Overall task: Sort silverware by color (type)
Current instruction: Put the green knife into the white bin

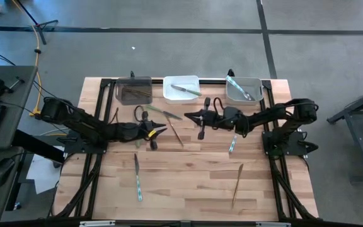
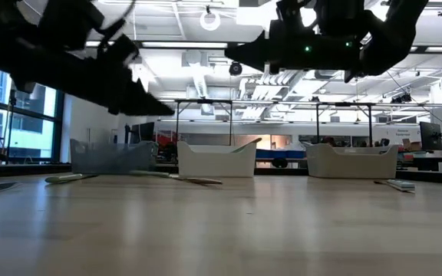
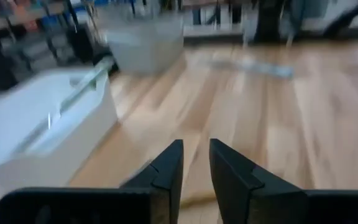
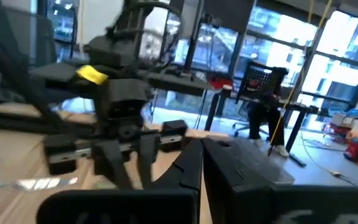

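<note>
Above the desk (image 1: 188,183), from overhead: left hand (image 1: 159,129) and right hand (image 1: 191,116) both hovering mid-desk near loose silverware (image 1: 137,178), slim pieces with green, blue and brown handles; more already in the dark bin (image 1: 133,90), white bin (image 1: 181,87) and grey bin (image 1: 243,89). Best lowered squarely over one handle, across its width. Level across the desk: both hands raised, holding nothing. Past the left wrist: fingers (image 3: 169,168) slightly parted, empty. Past the right wrist: seemingly pressed together.

The dark bin's (image 1: 133,90) contents are too dim to identify; the arms hide cutlery near the worktop's (image 1: 188,183) centre.
</note>
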Robot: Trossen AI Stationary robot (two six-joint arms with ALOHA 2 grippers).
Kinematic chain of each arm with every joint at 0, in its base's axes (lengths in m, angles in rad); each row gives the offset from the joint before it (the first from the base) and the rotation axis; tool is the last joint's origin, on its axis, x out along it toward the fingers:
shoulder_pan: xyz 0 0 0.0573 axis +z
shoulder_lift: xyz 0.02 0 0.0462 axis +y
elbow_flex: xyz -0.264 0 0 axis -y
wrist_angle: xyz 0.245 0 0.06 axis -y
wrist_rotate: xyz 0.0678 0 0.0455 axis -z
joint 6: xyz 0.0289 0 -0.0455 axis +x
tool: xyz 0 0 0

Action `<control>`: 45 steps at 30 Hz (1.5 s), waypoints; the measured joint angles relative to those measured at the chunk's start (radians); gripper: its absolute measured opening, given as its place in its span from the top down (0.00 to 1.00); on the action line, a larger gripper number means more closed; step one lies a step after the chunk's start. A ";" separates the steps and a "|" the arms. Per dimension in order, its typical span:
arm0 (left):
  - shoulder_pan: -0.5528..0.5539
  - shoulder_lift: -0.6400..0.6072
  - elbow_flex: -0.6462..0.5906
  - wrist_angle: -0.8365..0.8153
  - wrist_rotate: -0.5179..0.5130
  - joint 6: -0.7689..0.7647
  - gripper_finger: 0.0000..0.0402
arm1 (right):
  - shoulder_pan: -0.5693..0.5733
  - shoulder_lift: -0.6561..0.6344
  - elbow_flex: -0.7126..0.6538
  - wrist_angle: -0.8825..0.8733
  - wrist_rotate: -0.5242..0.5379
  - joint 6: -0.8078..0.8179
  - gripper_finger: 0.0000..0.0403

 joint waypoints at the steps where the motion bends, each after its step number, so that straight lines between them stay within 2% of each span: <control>1: 0.016 -0.016 0.011 -0.079 0.017 -0.015 0.85 | 0.003 -0.007 0.000 -0.020 0.000 -0.006 1.00; 8: 0.167 -0.085 0.228 -0.790 0.137 -0.057 0.96 | 0.005 -0.136 0.000 -0.321 0.017 -0.030 1.00; 11: 0.230 -0.074 0.342 -1.029 0.143 -0.012 0.95 | 0.005 -0.202 0.000 -0.450 0.017 -0.030 1.00; 14: 0.294 -0.050 0.433 -1.183 0.159 0.063 0.91 | 0.005 -0.257 0.000 -0.547 0.016 -0.027 1.00; 20: 0.417 0.050 0.548 -1.306 0.269 0.194 0.76 | 0.011 -0.322 0.000 -0.666 0.016 -0.029 1.00; 27: 0.472 0.176 0.586 -1.309 0.289 0.388 0.65 | 0.033 -0.339 0.000 -0.740 0.016 -0.034 1.00; 35: 0.480 0.300 0.644 -1.301 0.212 0.511 0.64 | 0.038 -0.339 0.000 -0.766 0.015 -0.033 1.00; 45: 0.513 0.359 0.706 -1.330 0.227 0.534 0.66 | 0.038 -0.339 0.000 -0.778 0.014 -0.034 1.00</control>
